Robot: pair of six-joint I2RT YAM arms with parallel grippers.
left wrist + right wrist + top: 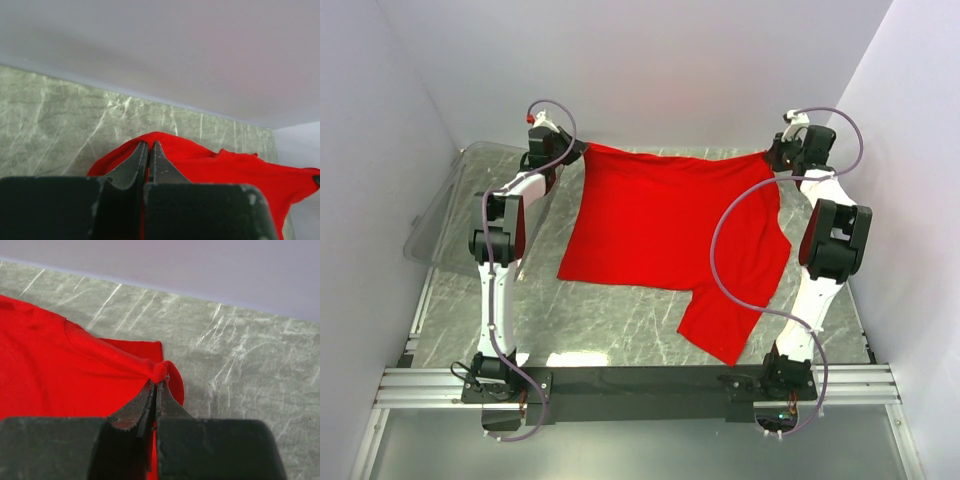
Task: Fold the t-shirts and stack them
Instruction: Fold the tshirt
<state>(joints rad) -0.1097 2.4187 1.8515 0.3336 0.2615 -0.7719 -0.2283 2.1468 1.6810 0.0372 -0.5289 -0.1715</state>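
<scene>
red t-shirt (670, 225) held by its two far corners, spread across the counter (610, 340)
my left gripper (577, 150) is clamped on the corner at 11 o'clock and my right gripper (770, 156) on the corner at 1 o'clock, jaws together on cloth. the far edge runs taut between them and the rest lies toward 5 o'clock. i judge this pull flattens it for folding.

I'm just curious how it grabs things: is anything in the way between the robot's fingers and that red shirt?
Nothing visible. The left arm's fingers and the right arm's fingers are each shut on a far corner of the red t-shirt. The clear bin sits at the left edge of the table.
</scene>
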